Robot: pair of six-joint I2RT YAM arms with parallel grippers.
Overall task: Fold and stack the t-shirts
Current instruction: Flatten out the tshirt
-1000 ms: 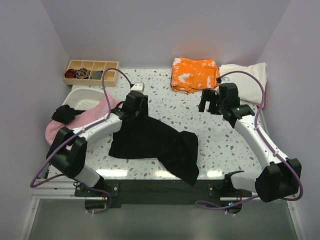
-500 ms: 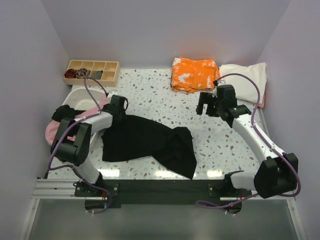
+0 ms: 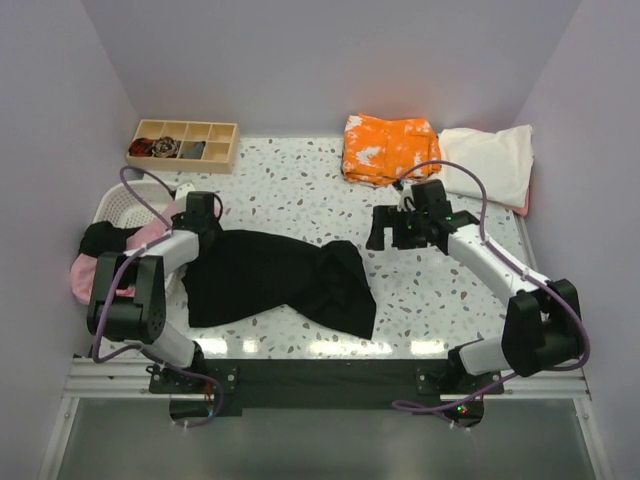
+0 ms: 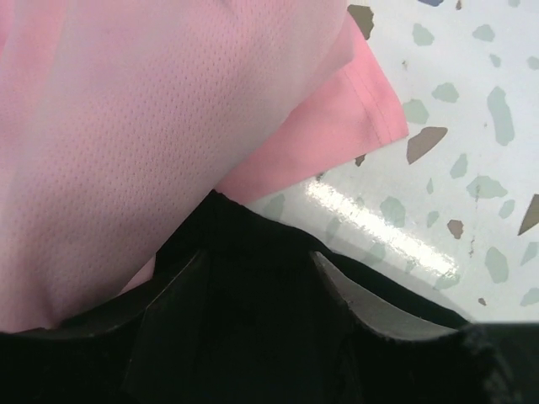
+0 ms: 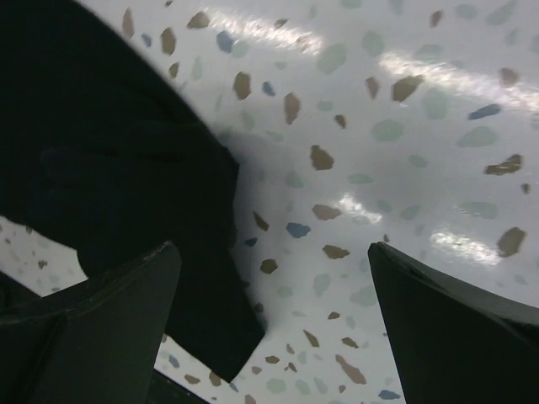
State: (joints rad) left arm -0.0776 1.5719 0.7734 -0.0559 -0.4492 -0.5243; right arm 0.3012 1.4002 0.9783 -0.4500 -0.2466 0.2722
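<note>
The black t-shirt lies crumpled across the near left of the table. My left gripper is part open at its left edge, close beside the pink t-shirt; in the left wrist view black cloth fills the space between the fingers, with pink cloth just beyond. My right gripper is open and empty, low over bare table just right of the black shirt's right end. The orange white-blotched t-shirt lies folded at the back. The cream t-shirt lies to its right.
A white slotted basket stands at the left edge with pink and dark cloth over it. A wooden compartment tray sits at the back left. Purple walls enclose three sides.
My left gripper has pulled the black shirt leftward and nearer, toward the basket. My right gripper has moved left and forward, down toward the shirt's right end.
</note>
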